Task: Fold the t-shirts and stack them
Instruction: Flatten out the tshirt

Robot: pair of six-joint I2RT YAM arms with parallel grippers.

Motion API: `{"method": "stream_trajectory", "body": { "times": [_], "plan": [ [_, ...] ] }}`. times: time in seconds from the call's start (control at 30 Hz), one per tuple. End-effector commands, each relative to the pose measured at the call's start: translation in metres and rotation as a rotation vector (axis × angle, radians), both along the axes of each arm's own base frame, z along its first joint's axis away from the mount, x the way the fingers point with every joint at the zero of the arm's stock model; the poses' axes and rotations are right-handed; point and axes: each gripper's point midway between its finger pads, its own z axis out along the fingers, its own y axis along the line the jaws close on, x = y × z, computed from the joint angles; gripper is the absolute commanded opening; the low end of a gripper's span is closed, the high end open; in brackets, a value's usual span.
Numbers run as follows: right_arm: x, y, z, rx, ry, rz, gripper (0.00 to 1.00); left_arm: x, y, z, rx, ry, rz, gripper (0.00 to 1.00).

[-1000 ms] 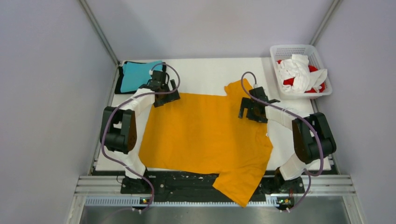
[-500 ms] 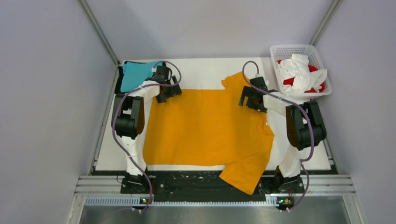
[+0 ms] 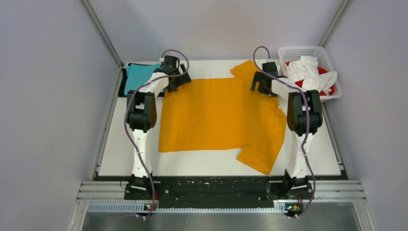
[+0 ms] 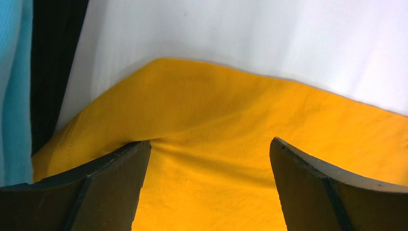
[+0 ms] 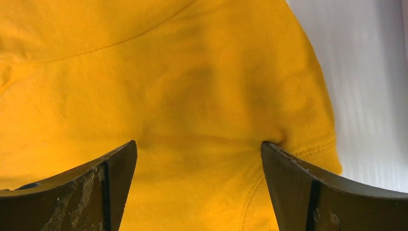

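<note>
The orange-yellow t-shirt (image 3: 221, 115) lies spread flat on the white table, one sleeve (image 3: 260, 156) towards the near right. My left gripper (image 3: 179, 82) is open at its far left corner, fingers wide apart and pressed onto the cloth (image 4: 216, 110), which bunches at the left fingertip (image 4: 139, 149). My right gripper (image 3: 260, 84) is open at the far right shoulder, fingers straddling the cloth (image 5: 168, 82) near the hem. A folded teal t-shirt (image 3: 139, 77) lies on a black one (image 3: 123, 82) at the far left.
A white lattice basket (image 3: 308, 50) at the far right corner holds crumpled white (image 3: 308, 72) and red (image 3: 298, 84) shirts. The teal and black shirts show at the left edge of the left wrist view (image 4: 12, 96). Bare white table (image 3: 202, 163) lies in front of the orange-yellow shirt.
Both arms have stretched away from me and dragged the orange-yellow shirt towards the far edge. Its near sleeve, which hung over the front rail, now lies on the table.
</note>
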Motion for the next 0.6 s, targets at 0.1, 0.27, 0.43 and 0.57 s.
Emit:
{"method": "stream_trajectory", "body": {
  "times": [0.1, 0.27, 0.43, 0.57],
  "plan": [
    [0.022, -0.012, 0.01, -0.058, -0.011, 0.013, 0.99, 0.032, -0.003, -0.008, -0.039, -0.032, -0.011, 0.99],
    [0.024, -0.003, 0.045, -0.022, -0.063, 0.059, 0.99, 0.042, -0.01, 0.021, -0.069, -0.087, -0.038, 0.99],
    [0.007, 0.005, 0.095, -0.013, -0.145, 0.102, 0.99, 0.022, -0.015, 0.069, -0.082, -0.138, -0.071, 0.99],
    [-0.023, 0.01, 0.125, -0.016, -0.194, 0.125, 0.99, -0.024, -0.01, 0.103, -0.042, -0.156, -0.075, 0.99]
  ]
}}
